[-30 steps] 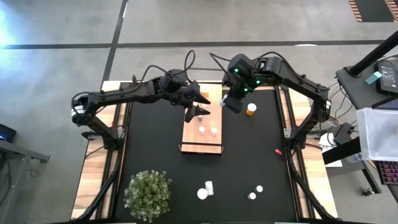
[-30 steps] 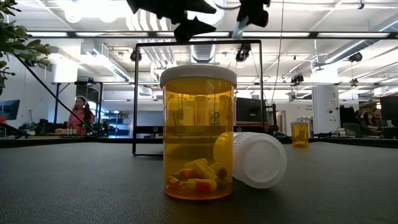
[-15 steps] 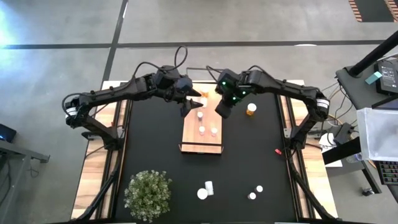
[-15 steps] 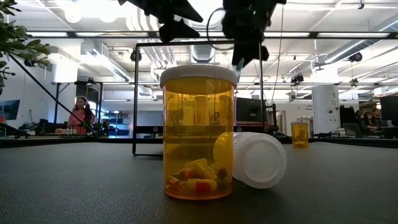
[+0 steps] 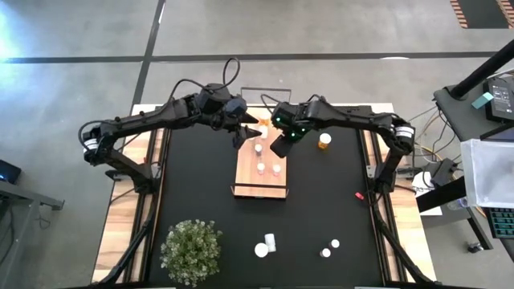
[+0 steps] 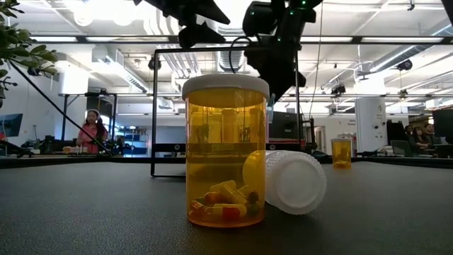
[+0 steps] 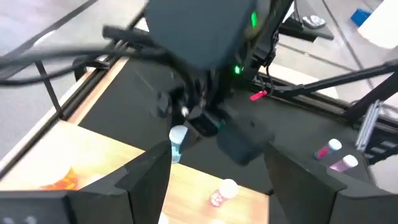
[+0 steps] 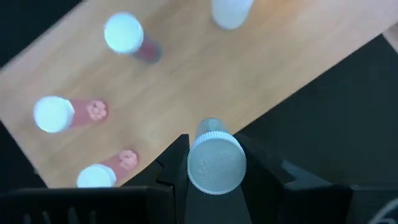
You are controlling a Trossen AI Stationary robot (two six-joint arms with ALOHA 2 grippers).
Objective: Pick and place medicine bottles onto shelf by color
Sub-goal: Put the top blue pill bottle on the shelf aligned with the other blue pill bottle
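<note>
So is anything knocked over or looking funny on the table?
Yes. One bottle lies on its side against the upright orange bottle at the mat's near end. A small red bit also lies loose on the mat.

Overhead, table-level, two wrist views

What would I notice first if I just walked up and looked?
Probably the big orange pill bottle standing right in front of the low camera, with a white-capped bottle lying on its side against it. Next, the two dark arms meeting over the wooden shelf at the far side of the mat, the right gripper pinching a pale bottle at the shelf's edge.
</note>
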